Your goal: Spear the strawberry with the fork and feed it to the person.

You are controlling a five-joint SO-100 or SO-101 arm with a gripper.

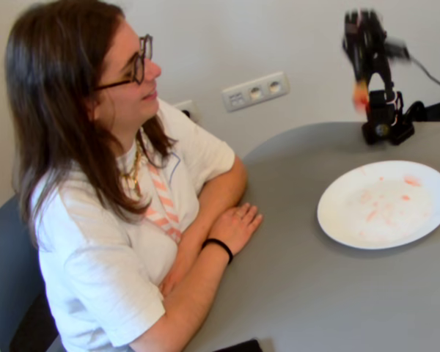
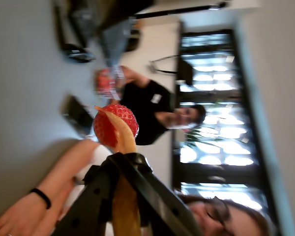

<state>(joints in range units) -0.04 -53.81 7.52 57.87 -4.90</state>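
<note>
Wrist view: one strawberry (image 2: 116,125) impaled on the tip of one orange fork (image 2: 122,162), just beyond the black pincer (image 2: 122,172) clamped on the fork's handle. Fixed view: one person (image 1: 110,191) seated at the grey table (image 1: 315,293); one white plate (image 1: 385,203), smeared pink.

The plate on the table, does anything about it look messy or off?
The white plate holds no fruit, only pale pink juice smears. The strawberry is already speared on the orange fork, raised on the blurred arm. Nothing looks spilled on the grey table.
</note>
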